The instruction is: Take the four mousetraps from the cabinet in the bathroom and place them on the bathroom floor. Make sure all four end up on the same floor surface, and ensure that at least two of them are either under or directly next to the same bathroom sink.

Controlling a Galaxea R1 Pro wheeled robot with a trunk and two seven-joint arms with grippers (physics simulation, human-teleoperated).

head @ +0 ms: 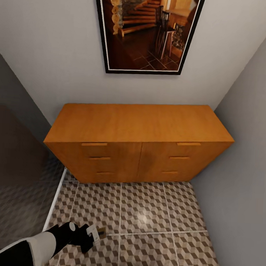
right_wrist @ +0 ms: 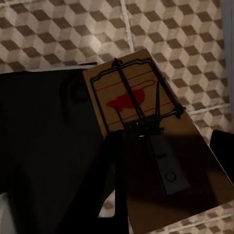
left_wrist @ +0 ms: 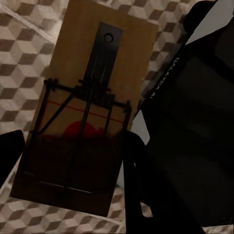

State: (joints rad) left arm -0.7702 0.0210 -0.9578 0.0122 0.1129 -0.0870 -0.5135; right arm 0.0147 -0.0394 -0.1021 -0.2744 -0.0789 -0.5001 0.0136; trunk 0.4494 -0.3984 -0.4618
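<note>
Nearest you, each wrist camera looks straight onto a trap. In the left wrist view a mousetrap (left_wrist: 83, 117) sits between the dark fingers (left_wrist: 131, 185) of the left gripper (head: 92, 234), which looks closed on the board's edges. The right wrist view shows a second mousetrap (right_wrist: 146, 141) with a finger (right_wrist: 114, 170) lying across its near end, so the right gripper seems clamped on it, though the far finger is cut off.

Expect both boards to be light, stiff and thin. Hold them by the long wooden edges, clear of the wire bar and spring, and they could twist or slip out if the pinch loosens.

In the head view the left gripper hangs at about seven o'clock over the bathroom floor (head: 152, 216), with only a pale sliver of trap showing past its tip. Further off, at twelve o'clock, the cabinet (head: 141, 121) stands against the wall with its drawers and doors shut and top bare. Its inside is hidden, so you cannot tell where the other two traps are. No sink is visible to aim for.
</note>
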